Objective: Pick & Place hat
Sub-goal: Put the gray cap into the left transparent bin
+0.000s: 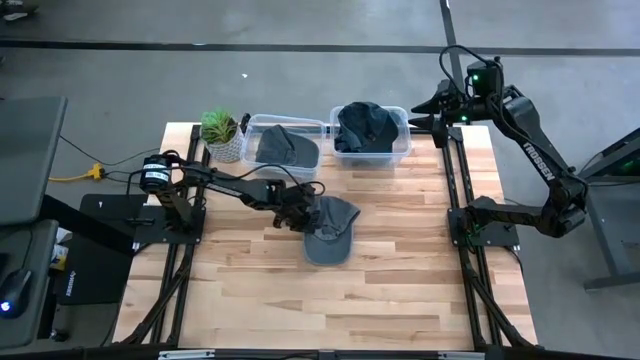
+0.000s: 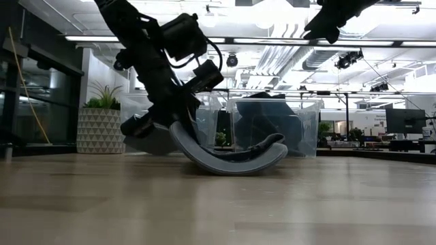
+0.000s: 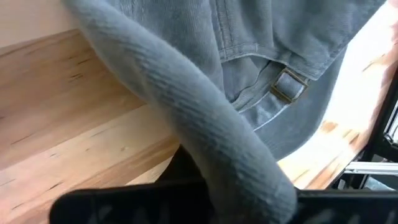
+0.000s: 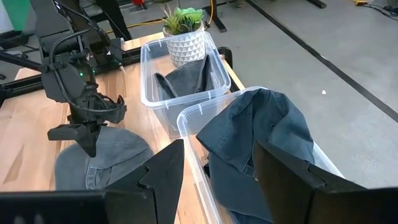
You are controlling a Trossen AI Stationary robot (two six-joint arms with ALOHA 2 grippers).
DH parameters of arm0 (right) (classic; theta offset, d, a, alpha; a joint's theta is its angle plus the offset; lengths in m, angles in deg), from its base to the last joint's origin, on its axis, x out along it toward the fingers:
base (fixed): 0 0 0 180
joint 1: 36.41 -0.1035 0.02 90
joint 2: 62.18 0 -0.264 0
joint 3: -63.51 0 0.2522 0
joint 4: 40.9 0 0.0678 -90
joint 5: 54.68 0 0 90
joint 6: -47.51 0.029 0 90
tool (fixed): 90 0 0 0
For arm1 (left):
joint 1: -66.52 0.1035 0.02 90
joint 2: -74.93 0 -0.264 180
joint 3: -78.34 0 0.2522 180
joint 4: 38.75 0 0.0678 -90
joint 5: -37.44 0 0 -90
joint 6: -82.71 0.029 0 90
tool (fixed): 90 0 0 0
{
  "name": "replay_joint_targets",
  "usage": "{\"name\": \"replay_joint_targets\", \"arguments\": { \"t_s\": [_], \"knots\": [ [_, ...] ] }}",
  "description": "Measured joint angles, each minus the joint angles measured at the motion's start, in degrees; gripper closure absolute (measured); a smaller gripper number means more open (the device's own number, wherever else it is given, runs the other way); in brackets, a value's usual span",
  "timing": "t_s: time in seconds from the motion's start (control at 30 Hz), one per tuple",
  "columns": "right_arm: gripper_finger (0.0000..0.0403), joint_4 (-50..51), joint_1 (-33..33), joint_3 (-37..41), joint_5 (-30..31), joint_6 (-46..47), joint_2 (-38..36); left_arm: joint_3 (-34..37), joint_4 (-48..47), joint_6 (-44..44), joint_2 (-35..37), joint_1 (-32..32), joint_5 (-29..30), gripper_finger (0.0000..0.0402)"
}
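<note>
A grey hat lies on the wooden table near its middle. The left gripper is clenched on the hat's edge. The right gripper hovers released beside a clear bin holding dark hats.

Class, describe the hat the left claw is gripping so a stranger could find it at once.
Start at the wooden table and look near its middle, in front of the two clear plastic bins. There lies a grey cap, pinched at its edge by the left claw. Unlike the other hats, it is on bare wood, not in a bin.
</note>
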Motion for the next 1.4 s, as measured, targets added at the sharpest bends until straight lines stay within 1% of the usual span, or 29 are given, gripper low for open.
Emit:
{"name": "replay_joint_targets", "arguments": {
  "t_s": [0.23, 0.43, 0.63, 0.73, 0.83, 1.03, 1.17, 1.23, 1.4],
  "knots": [
    [0.0217, 0.0, 0.0, 0.0, 0.0, 0.0, 0.0, -0.4, 0.2, 0.8, 0.1, 0.0, 0.4, 0.0401],
    [0.0217, 0.0, 0.0, 0.0, 0.0, 0.0, 0.0, -3.8, -1.0, 3.8, 0.1, 0.0, -0.4, 0.0401],
    [0.0217, 0.0, 0.0, 0.0, 0.0, 0.0, 0.0, -11.7, -12.9, 9.8, 0.1, 0.0, -0.6, 0.0401],
    [0.0217, 0.0, 0.0, 0.0, 0.0, 0.0, 0.0, -17.7, -20.5, 13.5, 0.1, 0.0, 0.1, 0.0401],
    [0.0217, 0.0, 0.0, 0.0, 0.0, 0.5, 0.0, -24.6, -29.2, 17.2, 0.1, 0.0, 2.1, 0.0401],
    [0.0217, 0.0, 0.0, 0.0, 0.1, 0.5, 0.0, -36.8, -42.8, 21.8, 0.1, 0.0, 9.8, 0.0401],
    [0.0217, -0.4, 0.0, 0.0, 0.1, 0.7, 0.0, -42.8, -49.4, 22.4, 1.4, 0.0, 18.0, 0.0401],
    [0.0217, -0.4, 0.0, 0.0, 0.1, 0.7, 0.0, -44.3, -49.9, 22.3, 2.8, 0.0, 22.2, 0.0401],
    [0.0217, -0.4, 0.0, 0.0, 0.1, 0.7, 0.0, -44.3, -51.8, 19.8, 6.9, 0.0, 31.8, 0.0401]
  ]
}}
